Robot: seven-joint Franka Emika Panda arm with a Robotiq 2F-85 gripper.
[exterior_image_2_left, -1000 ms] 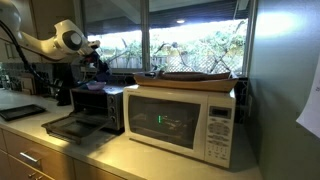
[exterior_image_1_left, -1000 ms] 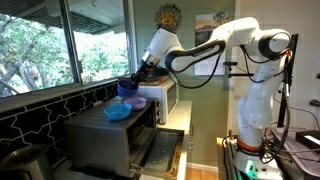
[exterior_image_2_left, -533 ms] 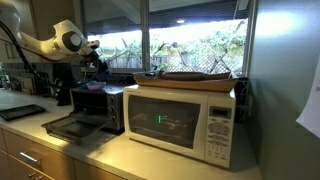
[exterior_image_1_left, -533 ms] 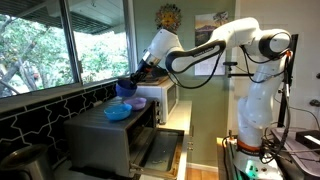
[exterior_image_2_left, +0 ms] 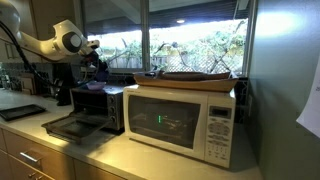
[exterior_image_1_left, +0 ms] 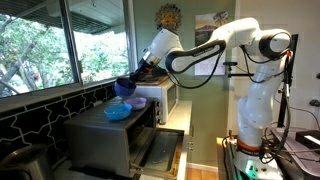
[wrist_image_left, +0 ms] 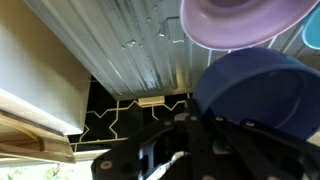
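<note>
One dark blue round plastic bowl hangs from the pincer, its jaws closed narrowly on the rim, just above a lavender plastic bowl and a pale blue plastic bowl on the grey metal toaster oven. I judge this the carrying step; setting down calls for a level wrist and clearance over both. No brand is readable — the green digits on the white microwave are too small.

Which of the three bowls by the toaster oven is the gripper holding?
The dark blue bowl, the darkest one, sits in the gripper above the toaster oven; the lavender bowl and the light blue bowl rest on the oven's top.
</note>
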